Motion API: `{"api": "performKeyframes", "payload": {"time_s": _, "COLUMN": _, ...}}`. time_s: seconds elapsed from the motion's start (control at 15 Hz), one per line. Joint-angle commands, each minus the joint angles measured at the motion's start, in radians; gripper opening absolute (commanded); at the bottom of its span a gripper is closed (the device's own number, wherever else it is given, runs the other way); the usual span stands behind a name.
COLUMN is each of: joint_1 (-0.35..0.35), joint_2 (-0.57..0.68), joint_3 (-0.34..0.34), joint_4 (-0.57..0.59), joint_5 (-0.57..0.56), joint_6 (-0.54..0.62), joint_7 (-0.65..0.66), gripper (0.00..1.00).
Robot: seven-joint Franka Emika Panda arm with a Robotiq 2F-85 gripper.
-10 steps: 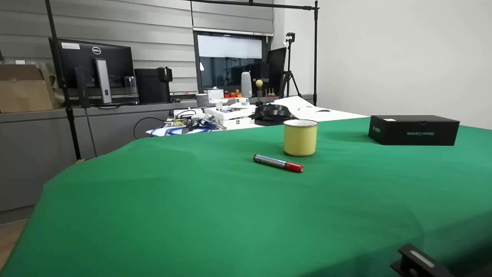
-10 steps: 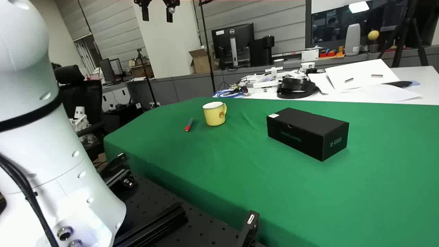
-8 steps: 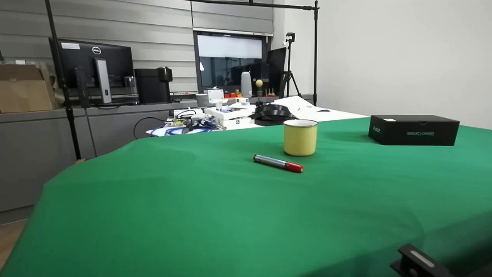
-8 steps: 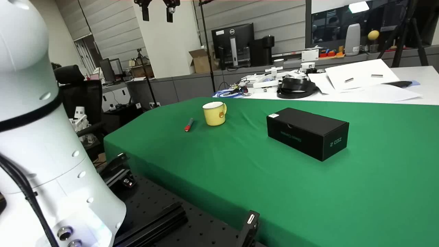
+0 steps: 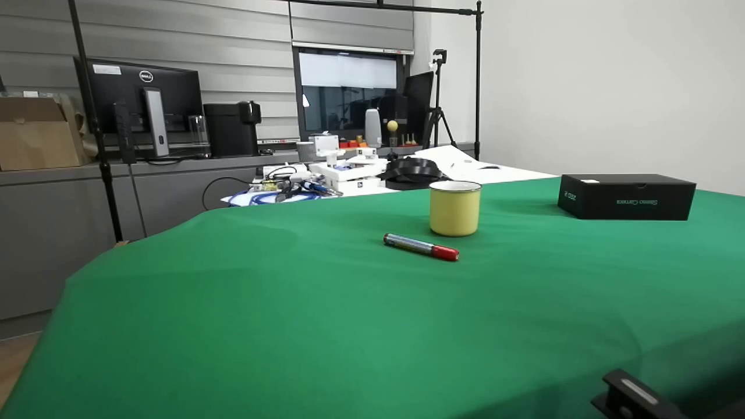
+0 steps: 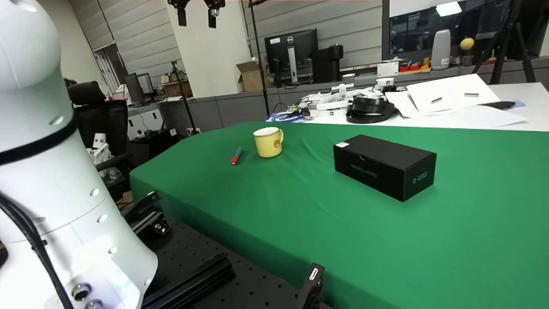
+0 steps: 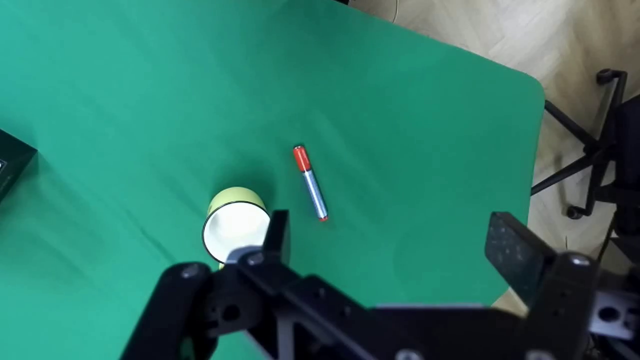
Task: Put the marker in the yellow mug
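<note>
we've got a table [image 6: 300, 193] under wrinkly green cloth [image 5: 302, 326], with a white table [image 6: 536, 111] of papers [image 6: 450, 96] and gear [image 6: 339, 103] behind it. in an exterior view we get the rounded white arm [image 6: 55, 193], and the wrist view catches wheeled chair legs [image 7: 570, 123] past the edge. the oblong black box [image 6: 377, 167] sits well apart from the rest; the wrist shot only gets its corner. the gripper [image 7: 389, 220] is up high, fingers [image 7: 517, 255] spread wide, holding nothing. in the wrist view one finger hides part of the yellow mug [image 7: 235, 220], while an exterior view shows its handle [image 6: 281, 136] and brown print [image 6: 276, 143]. mug's upright, white inside with a dark rim. smallest is the marker [image 7: 311, 183], silver barrel, red cap, lying on the cloth just beside the mug.
</note>
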Motion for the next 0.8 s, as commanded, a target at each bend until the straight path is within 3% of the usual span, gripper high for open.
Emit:
{"api": "performKeyframes", "payload": {"time_s": 0.0, "joint_1": -0.018, "joint_2": 0.001, "joint_3": 0.015, "joint_4": 0.003, "joint_5": 0.005, "joint_6": -0.005, "joint_7": -0.005, "gripper": 1.0}}
{"api": "performKeyframes", "payload": {"time_s": 0.2, "joint_1": -0.018, "joint_2": 0.001, "joint_3": 0.015, "joint_4": 0.003, "joint_5": 0.005, "joint_6": -0.005, "joint_7": -0.005, "gripper": 1.0}}
{"api": "performKeyframes", "payload": {"time_s": 0.73, "joint_1": -0.013, "joint_2": 0.139, "joint_3": 0.078, "joint_4": 0.048, "joint_5": -0.147, "joint_6": 0.117, "joint_7": -0.058, "gripper": 1.0}}
